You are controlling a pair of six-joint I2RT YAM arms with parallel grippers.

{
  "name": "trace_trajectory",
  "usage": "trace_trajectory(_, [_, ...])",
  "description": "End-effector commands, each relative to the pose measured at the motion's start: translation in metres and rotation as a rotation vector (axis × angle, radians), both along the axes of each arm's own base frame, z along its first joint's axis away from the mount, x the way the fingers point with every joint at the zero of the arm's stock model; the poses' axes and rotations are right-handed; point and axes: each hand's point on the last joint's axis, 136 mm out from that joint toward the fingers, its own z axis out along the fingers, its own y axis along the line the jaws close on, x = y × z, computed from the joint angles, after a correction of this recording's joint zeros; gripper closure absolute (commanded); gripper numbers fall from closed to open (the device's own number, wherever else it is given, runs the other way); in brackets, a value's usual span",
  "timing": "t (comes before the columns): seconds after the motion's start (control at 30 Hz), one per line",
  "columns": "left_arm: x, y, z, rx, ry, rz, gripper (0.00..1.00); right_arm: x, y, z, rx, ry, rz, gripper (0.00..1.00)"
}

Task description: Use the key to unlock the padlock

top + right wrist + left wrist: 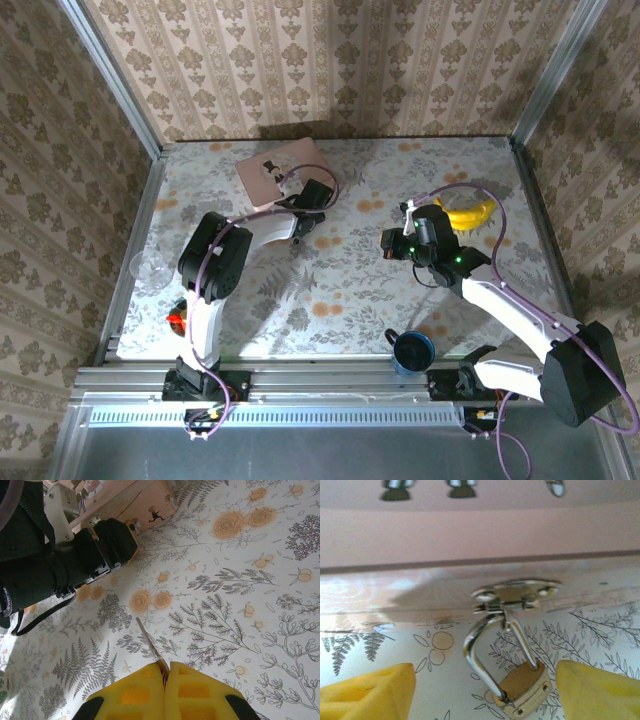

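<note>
The padlock [522, 691] is seen with dull brass body and glossy silvery shackle; the key [150, 644] is thin bare metal, the pink box [470, 535] smooth, matt.

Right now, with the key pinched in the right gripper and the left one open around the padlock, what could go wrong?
The padlock hangs tilted off the hasp of the pink box, loose between the fingers of the open left gripper; closing may swing it aside instead of steadying it. The right gripper pinches the thin key by one end, so it might pivot or slip when pushed against the padlock.
</note>
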Motion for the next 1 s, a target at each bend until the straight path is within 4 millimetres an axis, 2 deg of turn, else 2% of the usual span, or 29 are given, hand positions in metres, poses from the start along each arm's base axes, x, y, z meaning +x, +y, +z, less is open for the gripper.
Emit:
trace_trajectory(0.0, [0.008, -0.009, 0.002, -0.017, 0.003, -0.041, 0.18, 0.005, 0.002, 0.01, 0.029, -0.027, -0.004, 1.0])
trace_trajectory(0.07, [0.011, -0.011, 0.002, -0.014, 0.0, -0.045, 0.11, 0.005, 0.002, 0.01, 0.029, -0.027, -0.002, 1.0])
trace_trajectory(0.13, [0.014, -0.012, 0.001, -0.01, 0.002, -0.041, 0.1, 0.004, 0.002, 0.01, 0.027, -0.025, -0.003, 1.0])
trace_trajectory(0.4, [0.017, -0.003, -0.012, 0.007, 0.052, -0.005, 0.24, 0.004, 0.001, 0.011, 0.03, -0.029, -0.004, 1.0])
trace_trajectory(0.57, [0.018, -0.003, -0.016, -0.003, 0.062, -0.01, 0.28, 0.003, 0.001, 0.011, 0.03, -0.029, -0.003, 1.0])
trace_trajectory(0.67, [0.017, -0.001, -0.018, 0.004, 0.07, -0.008, 0.36, 0.003, 0.001, 0.009, 0.03, -0.028, -0.003, 1.0])
trace_trajectory(0.83, [0.011, 0.001, -0.02, 0.005, 0.082, -0.016, 0.58, 0.003, 0.001, 0.008, 0.032, -0.027, -0.002, 1.0])
trace_trajectory(0.97, [0.007, 0.001, -0.018, 0.003, 0.083, -0.034, 0.67, 0.003, 0.001, 0.007, 0.035, -0.027, -0.004, 1.0])
